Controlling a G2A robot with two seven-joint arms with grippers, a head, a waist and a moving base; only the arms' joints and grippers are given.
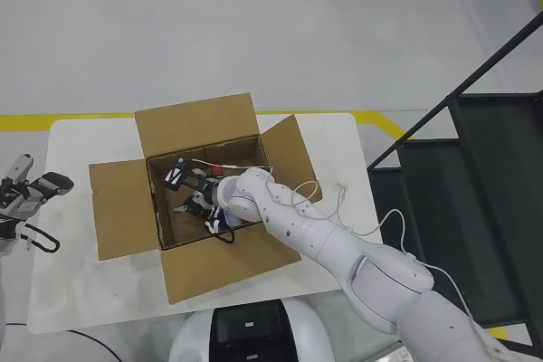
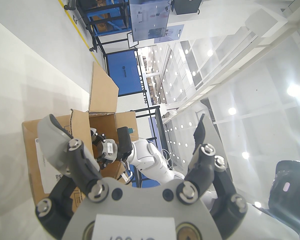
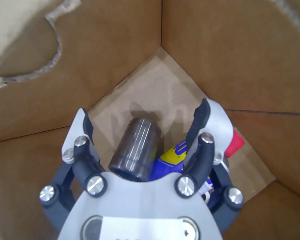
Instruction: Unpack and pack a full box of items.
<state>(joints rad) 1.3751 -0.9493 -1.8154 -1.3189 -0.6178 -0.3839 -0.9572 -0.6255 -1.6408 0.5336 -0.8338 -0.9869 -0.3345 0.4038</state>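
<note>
An open cardboard box [image 1: 195,120] stands mid-table with all its flaps folded out. My right gripper [image 3: 143,112] hangs inside it, open, near a corner of the box floor [image 3: 162,76]. A dark ribbed cylinder [image 3: 136,148] lies between and below its fingers, untouched. Beside the cylinder lies a blue and yellow spray can [image 3: 168,161] with a red cap [image 3: 236,142]. In the top view the right gripper [image 1: 192,195] is among small items in the box. My left gripper [image 1: 36,178] is off the table's left edge, open and holding nothing [image 2: 125,122], facing the box [image 2: 40,151].
The white table [image 1: 81,281] has bare room left of the box and in front of it. A thin white cable [image 1: 344,195] trails off the right arm. Black metal stairs [image 1: 471,181] stand to the right, and a yellow floor line [image 1: 54,120] runs behind the table.
</note>
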